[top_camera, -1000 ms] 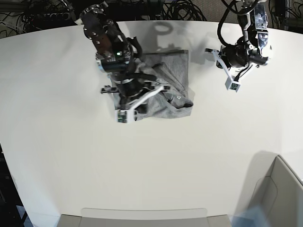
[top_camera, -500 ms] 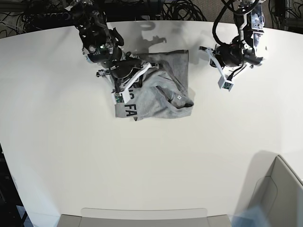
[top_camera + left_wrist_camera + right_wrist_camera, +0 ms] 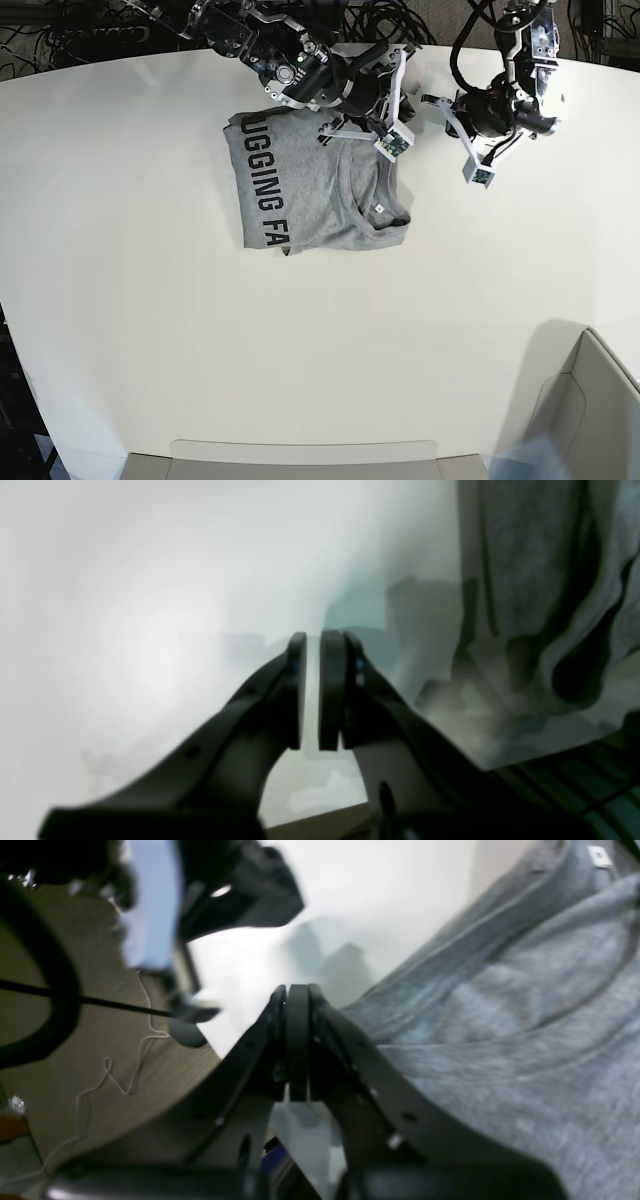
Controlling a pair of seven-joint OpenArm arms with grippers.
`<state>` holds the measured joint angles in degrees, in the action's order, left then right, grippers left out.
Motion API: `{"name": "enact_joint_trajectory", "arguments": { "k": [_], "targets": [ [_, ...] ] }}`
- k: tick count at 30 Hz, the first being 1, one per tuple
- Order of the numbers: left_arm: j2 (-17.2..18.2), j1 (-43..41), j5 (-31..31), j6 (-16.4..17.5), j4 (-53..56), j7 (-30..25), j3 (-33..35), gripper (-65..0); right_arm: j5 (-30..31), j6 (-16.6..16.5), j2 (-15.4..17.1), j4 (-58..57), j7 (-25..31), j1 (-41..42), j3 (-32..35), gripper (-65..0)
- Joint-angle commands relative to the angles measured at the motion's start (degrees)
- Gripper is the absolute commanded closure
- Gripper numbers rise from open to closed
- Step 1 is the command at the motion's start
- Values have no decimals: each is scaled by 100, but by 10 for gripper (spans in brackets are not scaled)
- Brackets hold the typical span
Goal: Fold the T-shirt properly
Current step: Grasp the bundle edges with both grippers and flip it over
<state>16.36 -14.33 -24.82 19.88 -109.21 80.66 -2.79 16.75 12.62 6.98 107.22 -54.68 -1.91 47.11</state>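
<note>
Now your T-shirt (image 3: pixel 320 195) lay folded on the table (image 3: pixel 150 330).
Your right gripper (image 3: pixel 295 1040) was clenched empty; your left gripper (image 3: pixel 312 690) stood slightly parted, empty.

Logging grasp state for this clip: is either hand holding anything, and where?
Nothing held. Right hand is shut empty beside the T-shirt; left hand is nearly closed, empty.

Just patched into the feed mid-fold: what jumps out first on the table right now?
The grey T-shirt lies folded into a compact rectangle toward the table's far side, black capital lettering showing along its left edge in the base view. The right gripper hangs shut over the shirt's far right corner, holding nothing. The left gripper hovers over bare table just right of the shirt, jaws nearly together and empty.
</note>
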Motion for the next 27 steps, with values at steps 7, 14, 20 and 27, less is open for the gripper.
{"name": "enact_joint_trajectory", "arguments": {
  "k": [7, 14, 20, 27],
  "targets": [
    [48, 22, -37, -14, -415, -378, -25, -4, 61, -18, 71, 817, 118, -191, -1340, 0],
    [-163, 66, -81, 30, -776, -1117, 37, 0, 96, -71, 563, 896, 118, -349, -2544, 0],
    [-199, 74, -63, 21, -776, -2207, 1039, 0, 96, -71, 792, 553, 109, -560, -3124, 0],
    [-199, 74, -28, -23, -574, -3095, 1725, 0, 96, -396, 730, -238, 118, -640, -3423, 0]
  ]
}}
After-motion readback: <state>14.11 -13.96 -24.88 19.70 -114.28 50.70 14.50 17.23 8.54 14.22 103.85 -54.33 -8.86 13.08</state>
